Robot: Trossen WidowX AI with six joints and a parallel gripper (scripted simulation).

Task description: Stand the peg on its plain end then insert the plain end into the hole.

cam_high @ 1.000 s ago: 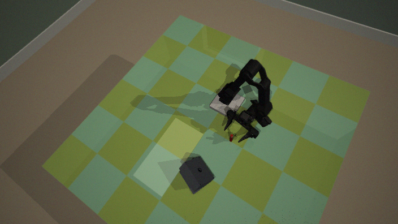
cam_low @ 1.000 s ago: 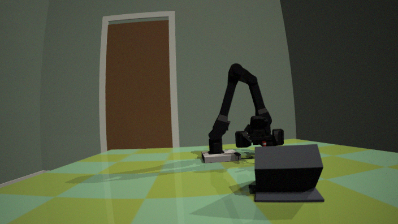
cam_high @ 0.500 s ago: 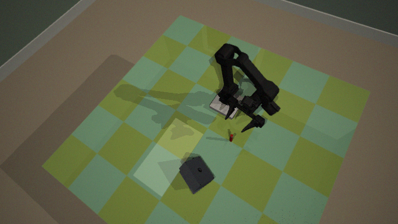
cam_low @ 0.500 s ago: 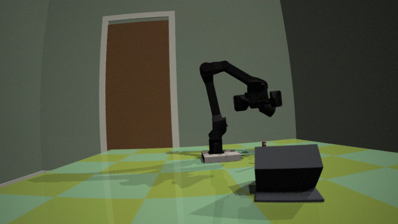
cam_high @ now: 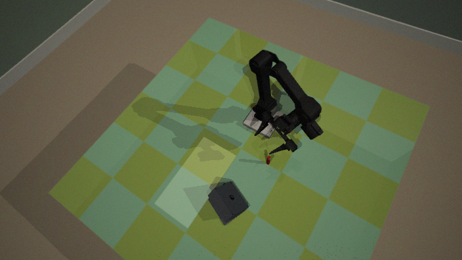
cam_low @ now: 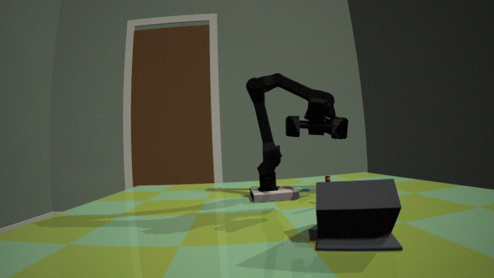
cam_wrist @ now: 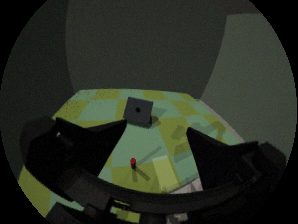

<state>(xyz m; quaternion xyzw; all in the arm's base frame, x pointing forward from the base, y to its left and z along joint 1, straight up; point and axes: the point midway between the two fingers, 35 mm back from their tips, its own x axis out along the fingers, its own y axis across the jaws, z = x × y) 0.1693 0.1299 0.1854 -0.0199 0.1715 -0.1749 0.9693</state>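
Standing upright on the checkered table (cam_high: 361, 184) we see the red peg (cam_high: 268, 159), our gripper (cam_high: 264, 142) raised above it, fingers spread wide and holding nothing, the panel (cam_high: 228, 201) well apart, its hole (cam_high: 231, 197) unfilled.
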